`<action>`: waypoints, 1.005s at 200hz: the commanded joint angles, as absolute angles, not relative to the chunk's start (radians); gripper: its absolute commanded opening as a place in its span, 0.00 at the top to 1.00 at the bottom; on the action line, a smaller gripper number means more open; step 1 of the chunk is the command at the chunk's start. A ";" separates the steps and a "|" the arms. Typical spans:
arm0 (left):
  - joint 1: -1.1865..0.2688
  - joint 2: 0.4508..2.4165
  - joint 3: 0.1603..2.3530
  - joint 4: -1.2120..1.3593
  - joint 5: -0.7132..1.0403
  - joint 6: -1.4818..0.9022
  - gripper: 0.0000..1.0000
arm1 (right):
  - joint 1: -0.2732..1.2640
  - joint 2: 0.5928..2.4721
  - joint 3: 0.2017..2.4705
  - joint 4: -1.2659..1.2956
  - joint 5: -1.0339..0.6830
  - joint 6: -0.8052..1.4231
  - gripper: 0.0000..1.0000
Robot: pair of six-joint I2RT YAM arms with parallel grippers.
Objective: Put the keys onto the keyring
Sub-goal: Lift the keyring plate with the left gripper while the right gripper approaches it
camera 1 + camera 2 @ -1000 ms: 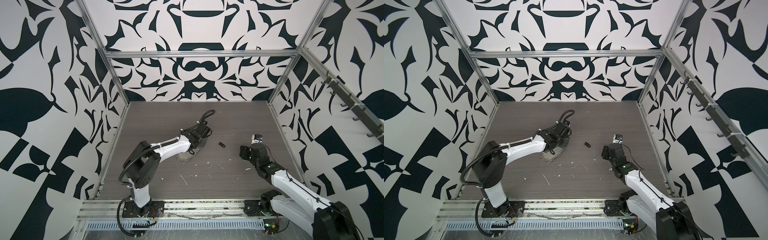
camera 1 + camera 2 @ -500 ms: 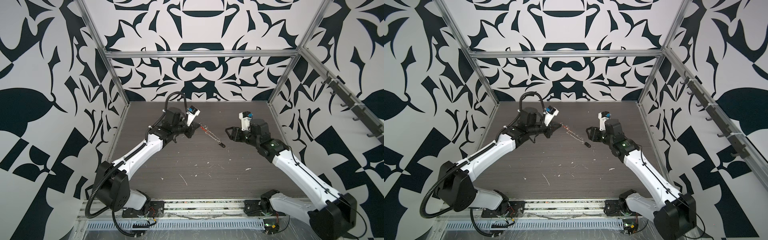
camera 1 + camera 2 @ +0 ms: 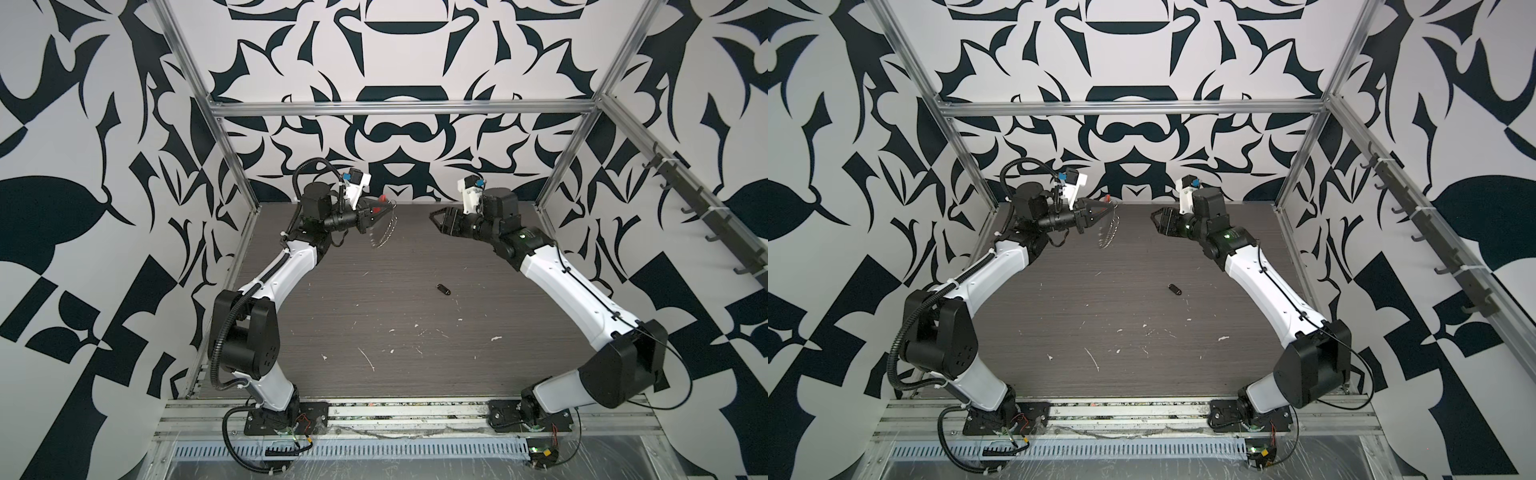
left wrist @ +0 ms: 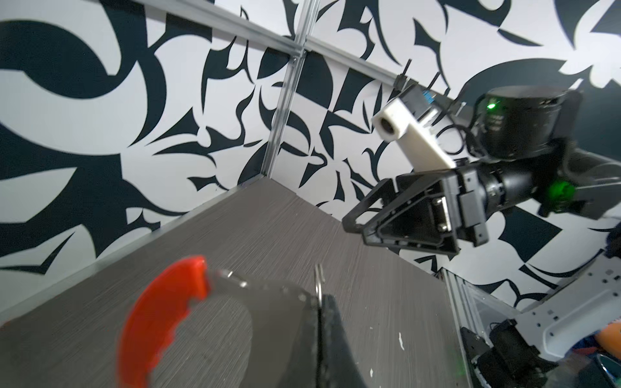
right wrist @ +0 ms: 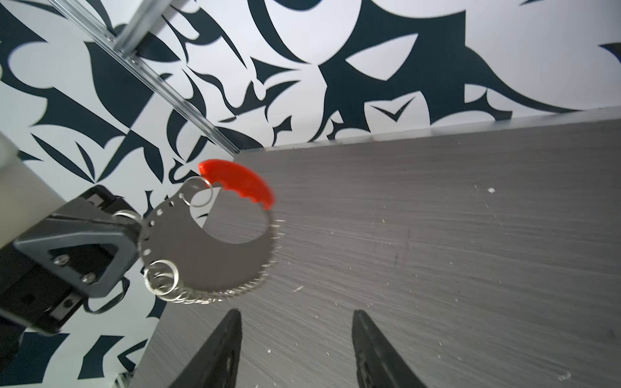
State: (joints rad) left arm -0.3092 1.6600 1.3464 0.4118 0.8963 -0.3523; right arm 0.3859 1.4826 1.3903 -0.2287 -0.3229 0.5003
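Nearest the arm bases, the grey wood-grain table (image 3: 374,332) is flecked with white scraps. On it, right of centre in both top views, lie the keys (image 3: 443,289) (image 3: 1175,289), a single black oblong fob flat on the surface, well apart from both grippers and nearer the right arm. Farther back, both arms are raised above the table's rear half and face each other across a clear gap. The right gripper (image 3: 436,218) (image 5: 296,314) has its fingers spread with nothing between them. The left gripper (image 3: 384,208) (image 3: 1106,210) has its fingers pressed together, pinching the keyring (image 4: 318,284), a thin silver ring seen edge-on at the fingertips. From that grip hangs the rest of the assembly, clear of the table: a grey crescent plate (image 5: 201,265) with small holes, a curved orange-red piece (image 5: 238,181) (image 4: 158,312) at its upper end, and a silver chain (image 5: 218,297) (image 3: 384,232) drooping along its lower edge. Behind them stands the black-and-white patterned wall (image 3: 395,62).
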 commanded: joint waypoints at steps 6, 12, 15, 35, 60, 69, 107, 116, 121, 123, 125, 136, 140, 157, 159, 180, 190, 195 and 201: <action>-0.315 1.629 1.344 0.567 0.985 -0.530 1.00 | 0.387 1.442 1.346 -0.095 -0.369 0.489 0.44; -0.315 1.619 1.312 0.600 0.976 -0.557 1.00 | 0.387 1.434 1.340 -0.091 -0.366 0.491 0.45; -0.315 1.614 1.299 0.618 0.966 -0.572 1.00 | 0.387 1.429 1.339 -0.092 -0.366 0.492 0.45; -0.314 1.577 1.229 0.696 0.956 -0.606 1.00 | 0.387 1.397 1.335 -0.111 -0.394 0.487 0.47; -0.320 1.551 1.179 0.684 0.989 -0.466 1.00 | 0.387 1.384 1.319 -0.105 -0.461 0.450 0.48; -0.321 1.543 1.172 0.655 1.003 -0.398 1.00 | 0.386 1.382 1.311 -0.096 -0.481 0.446 0.48; -0.334 1.496 1.105 0.592 0.974 -0.141 1.00 | 0.389 1.405 1.267 0.030 -0.615 0.506 0.50; -0.342 1.479 1.089 0.581 0.973 -0.068 1.00 | 0.396 1.406 1.257 0.058 -0.636 0.518 0.50; -0.346 1.473 1.083 0.567 0.970 -0.029 1.00 | 0.402 1.404 1.251 0.068 -0.638 0.520 0.50; -0.347 1.470 1.081 0.559 0.967 -0.013 1.00 | 0.405 1.403 1.250 0.071 -0.638 0.521 0.50; -0.349 1.469 1.079 0.552 0.965 0.000 1.00 | 0.408 1.402 1.249 0.075 -0.638 0.521 0.50; -0.355 1.461 1.081 0.518 0.951 0.037 1.00 | 0.422 1.401 1.244 0.090 -0.643 0.522 0.50; -0.357 1.459 1.085 0.502 0.951 0.046 1.00 | 0.427 1.404 1.244 0.096 -0.646 0.522 0.50; -0.367 1.439 1.095 0.415 0.955 0.132 1.00 | 0.434 1.425 1.254 0.109 -0.674 0.530 0.50; -0.369 1.437 1.095 0.400 0.953 0.143 1.00 | 0.434 1.427 1.255 0.110 -0.679 0.530 0.50; -0.382 1.438 1.109 0.310 0.932 0.213 1.00 | 0.434 1.433 1.251 0.096 -0.693 0.534 0.50; -0.382 1.452 1.126 0.290 0.951 0.195 1.00 | 0.435 1.422 1.230 0.108 -0.696 0.534 0.50; -0.381 1.458 1.138 0.274 0.959 0.193 1.00 | 0.436 1.418 1.224 0.111 -0.699 0.531 0.50; -0.382 1.467 1.150 0.256 0.967 0.186 1.00 | 0.435 1.415 1.220 0.111 -0.702 0.528 0.50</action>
